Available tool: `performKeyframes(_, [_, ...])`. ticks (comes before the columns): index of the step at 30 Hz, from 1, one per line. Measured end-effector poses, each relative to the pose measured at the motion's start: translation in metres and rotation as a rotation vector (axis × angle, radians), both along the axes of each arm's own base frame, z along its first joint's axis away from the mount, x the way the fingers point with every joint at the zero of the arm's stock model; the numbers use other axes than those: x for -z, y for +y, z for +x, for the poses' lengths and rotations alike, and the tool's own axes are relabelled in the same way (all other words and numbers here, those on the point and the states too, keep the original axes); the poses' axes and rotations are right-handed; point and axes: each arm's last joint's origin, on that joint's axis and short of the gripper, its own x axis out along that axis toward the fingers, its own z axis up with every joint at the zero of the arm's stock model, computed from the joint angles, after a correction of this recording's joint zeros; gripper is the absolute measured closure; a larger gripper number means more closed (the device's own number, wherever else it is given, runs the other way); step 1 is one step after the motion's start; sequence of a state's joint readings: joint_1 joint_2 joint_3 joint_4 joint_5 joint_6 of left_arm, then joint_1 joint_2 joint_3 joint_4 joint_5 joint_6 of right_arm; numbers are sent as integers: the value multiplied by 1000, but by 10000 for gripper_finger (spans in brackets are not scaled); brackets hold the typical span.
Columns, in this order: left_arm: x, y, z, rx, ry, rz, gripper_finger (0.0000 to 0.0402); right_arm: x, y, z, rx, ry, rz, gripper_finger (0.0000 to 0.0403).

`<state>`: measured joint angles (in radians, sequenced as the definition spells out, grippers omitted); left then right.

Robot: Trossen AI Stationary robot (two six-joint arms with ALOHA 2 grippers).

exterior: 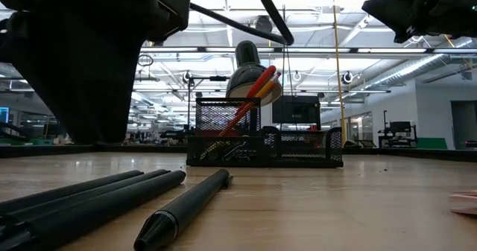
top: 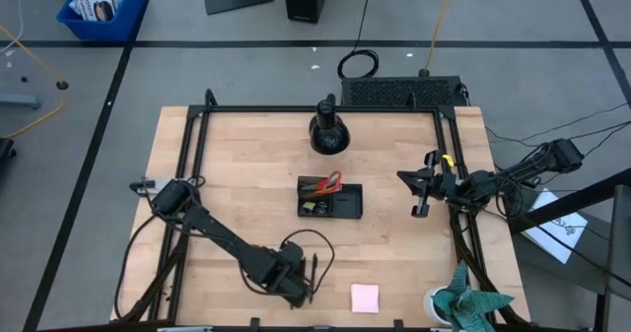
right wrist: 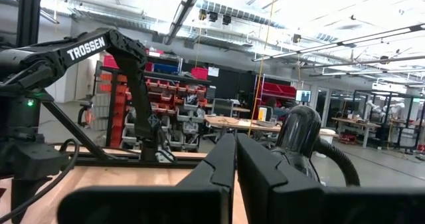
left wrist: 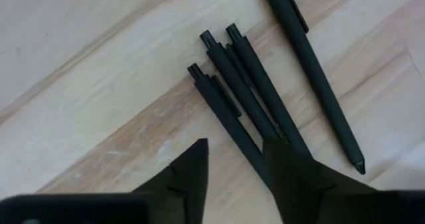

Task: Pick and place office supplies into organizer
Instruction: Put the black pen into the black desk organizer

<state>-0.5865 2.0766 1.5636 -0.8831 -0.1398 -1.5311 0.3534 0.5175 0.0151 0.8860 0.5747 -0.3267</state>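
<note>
Four slim matte black pens (left wrist: pixel 265 98) with clips lie on the pale wood-grain table (left wrist: pixel 99 104) near its front edge, three bunched and one apart, under the left gripper (left wrist: pixel 236 167), its fingers spread and empty, while the right gripper (right wrist: pixel 236 164) hangs clenched beside the black mesh organizer (top: pixel 331 198).
</note>
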Motion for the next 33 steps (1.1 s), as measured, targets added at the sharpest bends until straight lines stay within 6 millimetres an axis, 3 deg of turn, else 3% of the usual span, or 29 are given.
performKeyframes(6, [2, 1, 1, 6, 1, -9, 190, 0, 0, 0, 0, 0, 0, 394])
performKeyframes(12, [19, 4, 7, 25, 46, -14, 182, 0, 0, 0, 0, 0, 1, 394])
performKeyframes(23, [41, 7, 13, 81, 121, -20, 257, 0, 0, 0, 1, 0, 1, 394])
performKeyframes(33, [43, 6, 12, 227, 131, -9, 356, 0, 0, 0, 1, 1, 1, 394])
